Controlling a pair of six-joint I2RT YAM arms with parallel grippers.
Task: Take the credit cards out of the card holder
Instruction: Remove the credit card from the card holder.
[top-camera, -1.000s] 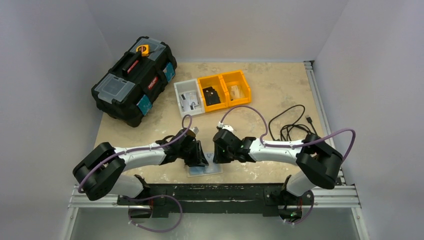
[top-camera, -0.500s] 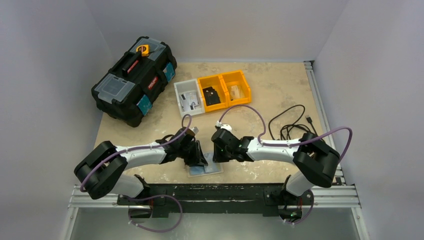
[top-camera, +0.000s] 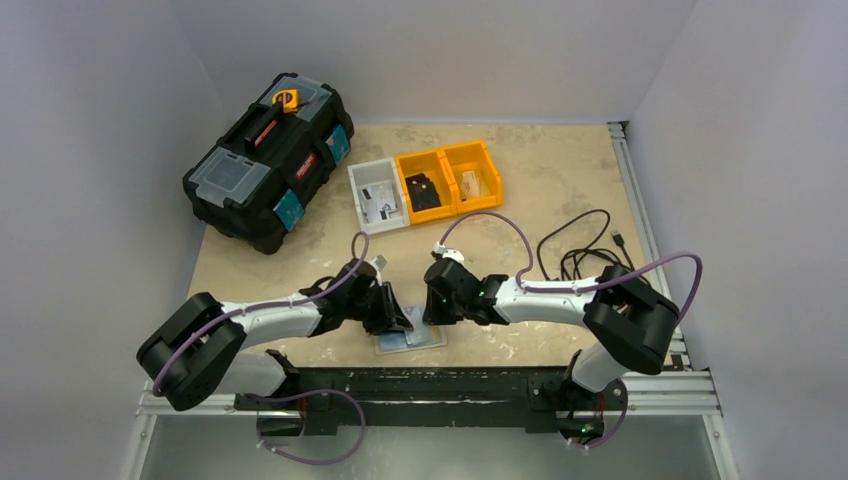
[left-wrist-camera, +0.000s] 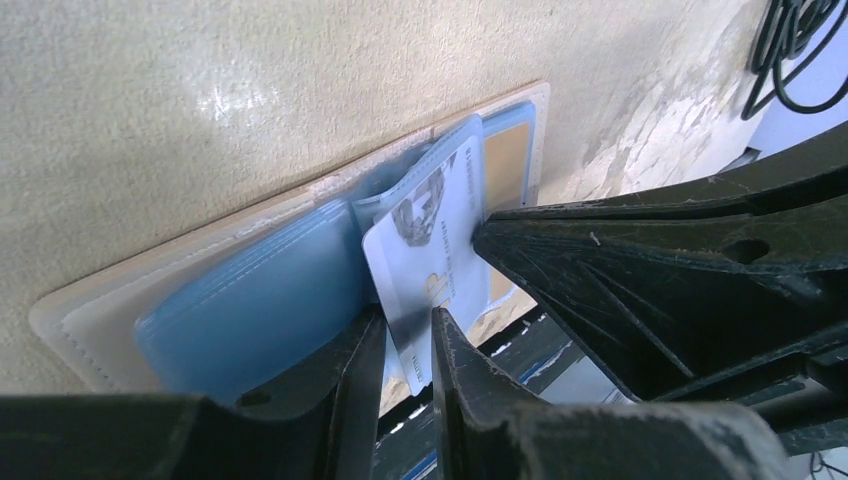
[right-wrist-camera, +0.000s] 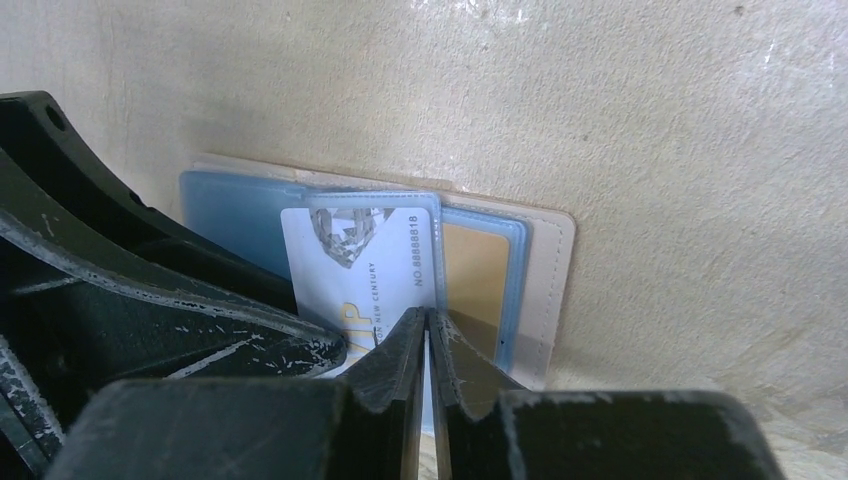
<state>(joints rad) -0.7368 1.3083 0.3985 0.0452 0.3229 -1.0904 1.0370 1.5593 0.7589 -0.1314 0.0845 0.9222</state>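
L pincer (left-wrist-camera: 407, 328) closing on white card (left-wrist-camera: 430, 235); R pincer (right-wrist-camera: 428, 330) ~shut at card holder (right-wrist-camera: 553, 275).

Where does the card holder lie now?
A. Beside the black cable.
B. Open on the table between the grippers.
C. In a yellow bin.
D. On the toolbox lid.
B: the card holder lies open on the table, left gripper and right gripper at its two sides.

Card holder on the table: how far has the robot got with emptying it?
Done: the pale beige card holder lies flat and open. In hand: the left gripper is closing on a white card, partly out of its blue pocket; the right gripper is closed at the pocket's edge. Left: pulling it free, then what looks like a tan card tucked inside.
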